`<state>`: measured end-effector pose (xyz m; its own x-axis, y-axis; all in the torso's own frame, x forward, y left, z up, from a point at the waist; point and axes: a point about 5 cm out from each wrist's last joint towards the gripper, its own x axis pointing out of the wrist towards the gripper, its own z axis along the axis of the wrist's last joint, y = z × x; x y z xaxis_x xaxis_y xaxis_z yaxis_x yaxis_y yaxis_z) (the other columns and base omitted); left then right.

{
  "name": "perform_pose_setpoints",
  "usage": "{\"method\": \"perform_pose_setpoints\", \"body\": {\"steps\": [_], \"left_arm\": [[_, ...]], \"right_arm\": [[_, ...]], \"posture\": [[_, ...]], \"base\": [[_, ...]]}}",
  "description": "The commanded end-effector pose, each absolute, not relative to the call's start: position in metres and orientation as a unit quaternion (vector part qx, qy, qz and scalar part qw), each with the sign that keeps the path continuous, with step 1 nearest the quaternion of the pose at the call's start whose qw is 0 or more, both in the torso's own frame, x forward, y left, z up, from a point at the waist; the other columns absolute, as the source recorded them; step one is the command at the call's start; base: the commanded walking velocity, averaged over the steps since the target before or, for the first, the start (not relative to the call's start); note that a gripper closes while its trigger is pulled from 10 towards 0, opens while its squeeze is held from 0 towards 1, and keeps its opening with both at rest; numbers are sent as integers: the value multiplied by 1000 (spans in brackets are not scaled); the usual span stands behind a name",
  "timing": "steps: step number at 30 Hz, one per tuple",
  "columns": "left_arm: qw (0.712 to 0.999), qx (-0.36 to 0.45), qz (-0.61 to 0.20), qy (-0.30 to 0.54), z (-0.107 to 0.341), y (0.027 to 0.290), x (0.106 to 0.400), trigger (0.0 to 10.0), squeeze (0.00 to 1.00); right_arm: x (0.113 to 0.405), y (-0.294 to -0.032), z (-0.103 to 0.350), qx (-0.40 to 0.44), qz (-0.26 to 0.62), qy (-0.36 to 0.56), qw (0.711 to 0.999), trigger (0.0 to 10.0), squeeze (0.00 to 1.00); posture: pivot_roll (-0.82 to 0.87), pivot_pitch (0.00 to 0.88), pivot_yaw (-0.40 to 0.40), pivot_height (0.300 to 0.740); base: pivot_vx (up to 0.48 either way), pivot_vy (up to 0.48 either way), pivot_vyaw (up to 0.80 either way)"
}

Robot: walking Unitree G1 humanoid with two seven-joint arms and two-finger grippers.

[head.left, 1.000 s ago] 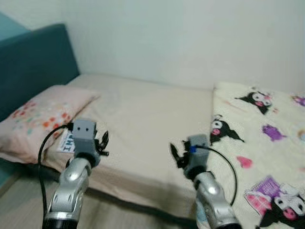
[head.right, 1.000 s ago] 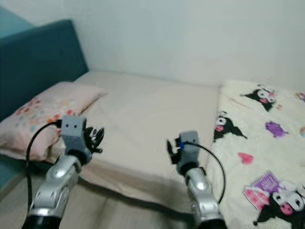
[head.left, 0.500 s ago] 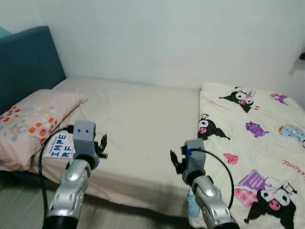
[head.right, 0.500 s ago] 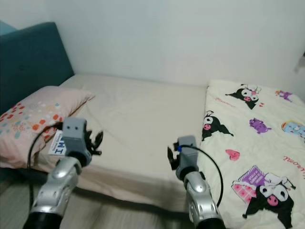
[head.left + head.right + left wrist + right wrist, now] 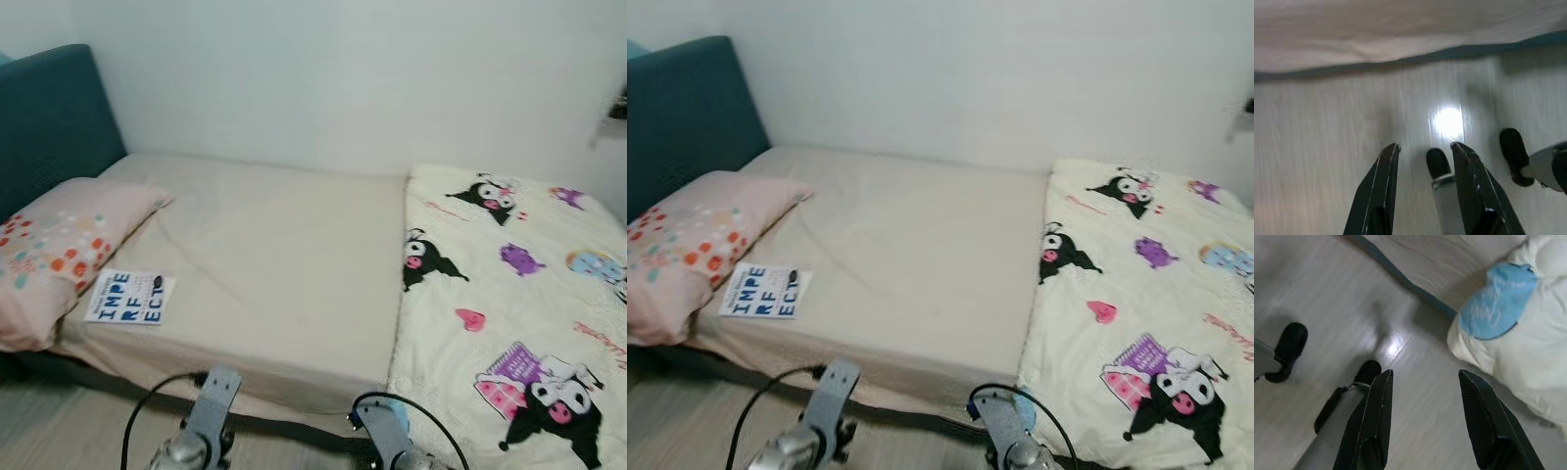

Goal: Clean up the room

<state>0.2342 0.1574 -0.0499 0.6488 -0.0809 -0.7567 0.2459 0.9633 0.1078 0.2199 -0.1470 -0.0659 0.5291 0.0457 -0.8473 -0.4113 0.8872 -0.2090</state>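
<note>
A bed [image 5: 284, 264] with a beige sheet is seen ahead of both grippers, its side edge close to them. A floral pillow [image 5: 54, 245] is laid at its head against a teal headboard [image 5: 44, 117], and a book [image 5: 130, 297] with blue lettering is placed just beside the pillow, forward and to the left of the left gripper [image 5: 1425, 161]. A cartoon-print blanket [image 5: 509, 294] is spread over the foot of the bed, ahead and to the right of the right gripper [image 5: 1422, 396]. Both grippers are held low over the pale floor [image 5: 1327, 122], fingers spread apart and nothing held. A light-blue patch [image 5: 1496, 303] on the blanket's hanging corner is seen near the right gripper.
</note>
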Motion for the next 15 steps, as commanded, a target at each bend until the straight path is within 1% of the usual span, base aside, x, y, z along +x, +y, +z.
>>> {"method": "perform_pose_setpoints", "body": {"steps": [1, 7, 10, 15], "left_arm": [[902, 91, -72, 415, -52, 161, 232, 10000, 0], [901, 76, -60, 422, -58, 162, 229, 10000, 0], [901, 77, -60, 422, -61, 161, 226, 10000, 0], [900, 79, -58, 424, -62, 164, 224, 10000, 0]], "right_arm": [[221, -142, -65, -199, 139, 456, 856, 10000, 0], [216, -136, -69, -205, 154, 455, 853, 10000, 0], [210, -137, -74, -185, 151, 472, 849, 10000, 0], [205, -138, -76, -174, 145, 476, 850, 10000, 0]], "posture": [[54, 0, -1, 740], [56, 0, -15, 740], [64, 0, -24, 740], [74, 0, -23, 740]], "base": [[0, 0, 0], [0, 0, 0], [0, 0, 0], [0, 0, 0]]}}
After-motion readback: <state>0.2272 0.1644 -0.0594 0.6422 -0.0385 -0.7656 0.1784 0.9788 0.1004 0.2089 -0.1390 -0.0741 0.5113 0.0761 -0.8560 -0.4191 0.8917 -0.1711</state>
